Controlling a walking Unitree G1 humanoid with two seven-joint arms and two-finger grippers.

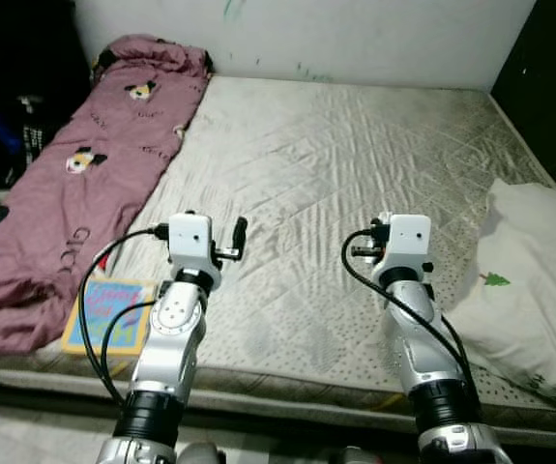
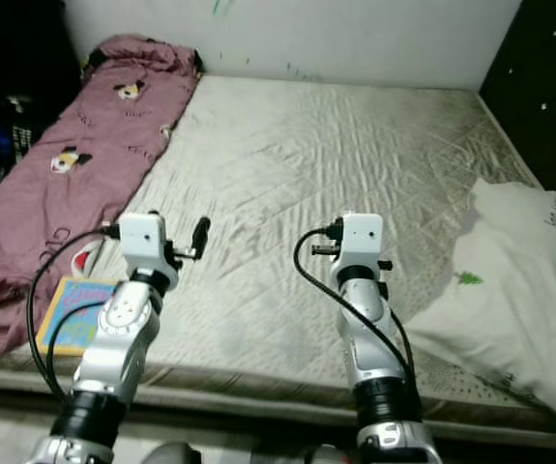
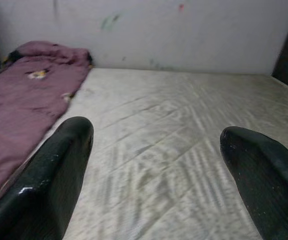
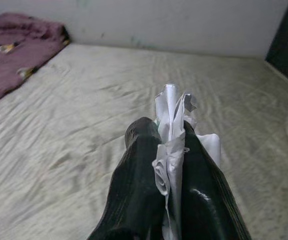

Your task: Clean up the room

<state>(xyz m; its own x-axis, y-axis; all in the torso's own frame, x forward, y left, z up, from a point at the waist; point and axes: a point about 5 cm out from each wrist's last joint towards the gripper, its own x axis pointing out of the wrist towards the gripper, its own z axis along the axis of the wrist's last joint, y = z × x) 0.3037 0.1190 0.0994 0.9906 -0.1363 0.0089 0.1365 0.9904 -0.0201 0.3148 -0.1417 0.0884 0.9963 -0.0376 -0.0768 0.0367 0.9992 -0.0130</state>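
My right gripper is shut on a crumpled piece of white paper, which sticks up between the two black fingers. In the eye views this gripper hovers over the front part of the grey mattress. My left gripper is open and holds nothing; its fingers stand wide apart. It hangs above the mattress front, left of the right one. A colourful book lies at the mattress's front left edge, partly behind my left arm.
A rumpled purple blanket with cartoon prints runs along the left side of the bed. A white pillow with a small green tree print lies at the right. The white wall is behind; dark furniture flanks both sides.
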